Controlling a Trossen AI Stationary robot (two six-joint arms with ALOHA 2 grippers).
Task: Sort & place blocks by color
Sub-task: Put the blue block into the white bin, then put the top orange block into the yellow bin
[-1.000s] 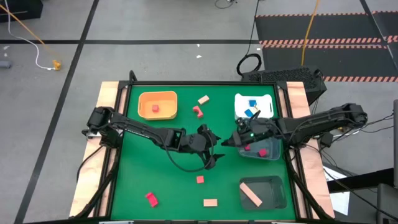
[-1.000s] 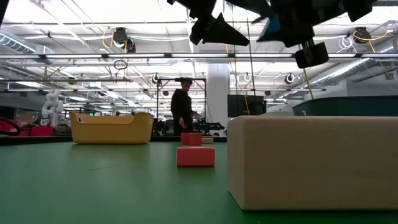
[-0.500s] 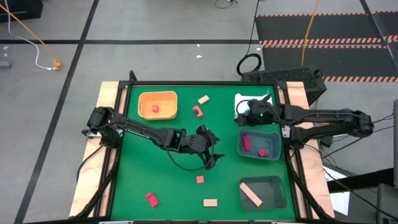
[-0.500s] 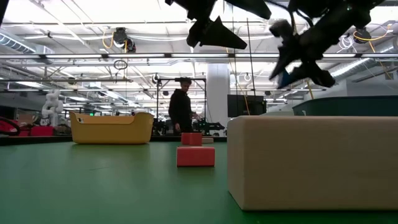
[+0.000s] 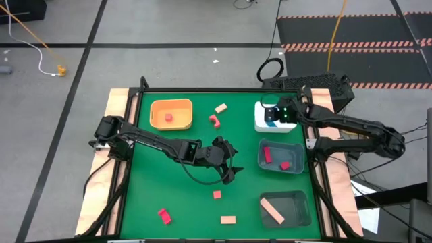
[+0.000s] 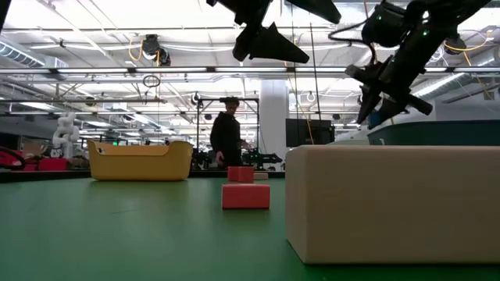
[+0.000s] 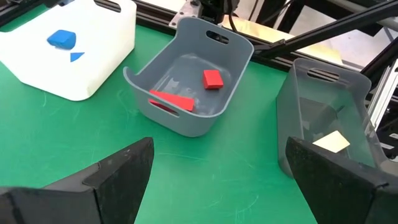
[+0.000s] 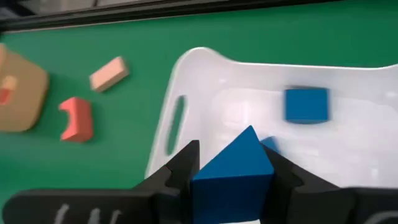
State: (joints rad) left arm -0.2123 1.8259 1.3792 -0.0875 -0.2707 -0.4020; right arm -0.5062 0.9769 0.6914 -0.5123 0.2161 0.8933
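My right gripper [image 5: 273,116] hangs over the white tray [image 5: 289,125] at the far right, shut on a blue wedge-shaped block [image 8: 233,171]. A blue cube [image 8: 306,104] lies in that tray. My left gripper [image 5: 227,166] stands open above mid-table with nothing between its fingers. Loose on the green mat are a tan block [image 5: 221,108], a pink block [image 5: 214,121], two red blocks [image 5: 217,194] [image 5: 164,216] and a tan one [image 5: 228,219]. The orange tray [image 5: 171,104] holds one red block [image 5: 168,117]. My right gripper pinches the blue wedge by two opposite flat sides [image 8: 200,180] between its two fingers. The fingers slant down from the table's right side. The wedge's peak [image 8: 249,132] points away from the wrist, and the block is lifted clear above the white tray.
A grey tray [image 5: 281,167] with two red blocks [image 7: 213,79] [image 7: 171,99] stands near the white one. A darker grey tray [image 5: 297,219] at the near right holds a tan bar [image 5: 272,210]. A person [image 6: 228,140] stands far behind the table.
My right gripper has swung from the grey tray toward the table's far edge and now hangs over the white tray, turning as it went, with the blue wedge still between its fingers.
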